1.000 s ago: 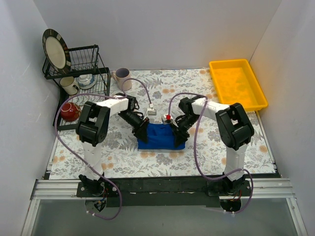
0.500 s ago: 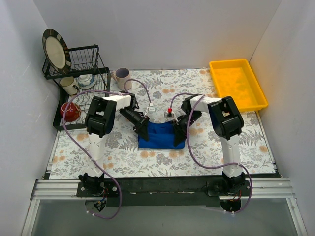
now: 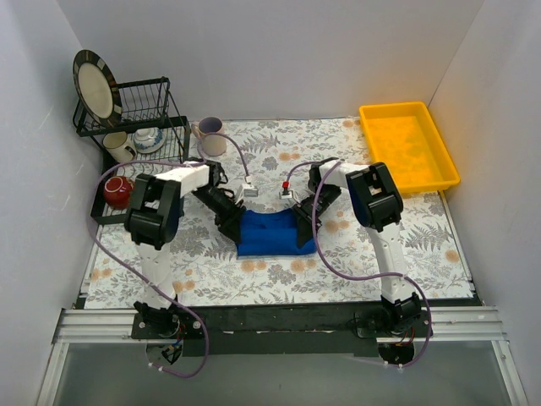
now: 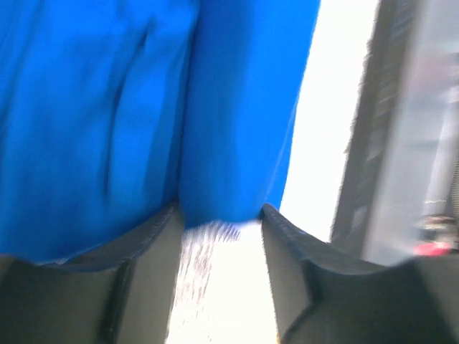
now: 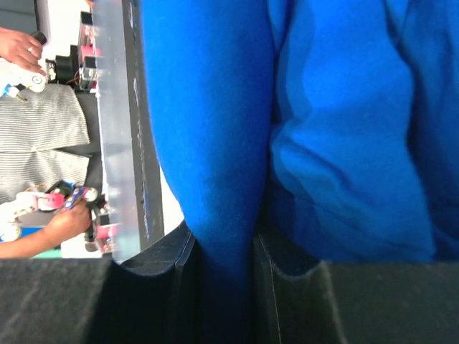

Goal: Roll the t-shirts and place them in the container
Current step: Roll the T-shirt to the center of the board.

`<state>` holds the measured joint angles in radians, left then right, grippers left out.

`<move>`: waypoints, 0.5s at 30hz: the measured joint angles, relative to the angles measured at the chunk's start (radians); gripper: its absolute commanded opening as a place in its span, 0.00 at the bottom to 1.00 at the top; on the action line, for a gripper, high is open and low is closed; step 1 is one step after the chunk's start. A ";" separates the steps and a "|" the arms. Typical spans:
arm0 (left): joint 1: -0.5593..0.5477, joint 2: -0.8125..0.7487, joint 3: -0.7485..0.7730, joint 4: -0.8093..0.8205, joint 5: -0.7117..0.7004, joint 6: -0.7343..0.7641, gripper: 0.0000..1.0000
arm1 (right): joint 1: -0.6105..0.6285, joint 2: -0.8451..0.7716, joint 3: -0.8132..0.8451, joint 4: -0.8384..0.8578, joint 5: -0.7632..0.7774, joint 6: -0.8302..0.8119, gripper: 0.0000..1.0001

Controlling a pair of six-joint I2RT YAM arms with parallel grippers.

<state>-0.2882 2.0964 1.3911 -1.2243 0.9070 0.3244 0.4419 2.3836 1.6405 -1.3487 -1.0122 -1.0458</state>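
One royal-blue t-shirt (image 3: 275, 234) lies as a compact rolled bundle in the middle of the floral cloth; its lettering is hidden. My left gripper (image 3: 232, 222) is at the bundle's left end. In the left wrist view (image 4: 220, 215) its fingers stand apart, with only the end of a blue fold (image 4: 229, 107) at their tips and bare cloth between them. My right gripper (image 3: 303, 222) is at the bundle's right end. In the right wrist view (image 5: 224, 240) it is shut on a thick fold of the t-shirt (image 5: 208, 107).
A yellow tray (image 3: 408, 144) stands at the back right. A black dish rack (image 3: 139, 127) with a plate (image 3: 95, 85) and cups stands at the back left. A red mug (image 3: 118, 192) sits in it and a white mug (image 3: 210, 135) behind the bundle.
My left gripper has slid left, off the bundle's left end, and the left arm has swung left. My right gripper has shifted slightly inward with the fabric. The bundle stays put.
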 measured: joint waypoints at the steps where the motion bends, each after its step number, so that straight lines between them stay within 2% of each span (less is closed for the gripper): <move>1: 0.004 -0.049 -0.019 0.025 -0.050 -0.003 0.52 | -0.002 0.001 0.002 -0.007 0.009 0.004 0.10; 5: -0.020 -0.291 -0.125 0.156 -0.200 -0.011 0.54 | -0.017 0.004 0.003 -0.035 0.045 0.019 0.09; 11: -0.249 -0.682 -0.411 0.383 -0.296 -0.010 0.59 | -0.021 0.019 0.032 -0.068 0.078 0.034 0.09; 15: -0.325 -0.770 -0.510 0.511 -0.316 -0.031 0.59 | -0.016 0.026 0.048 -0.078 0.091 0.044 0.09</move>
<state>-0.6132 1.3266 0.8810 -0.7132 0.5911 0.2932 0.4259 2.4096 1.6882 -1.4269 -0.9215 -1.0016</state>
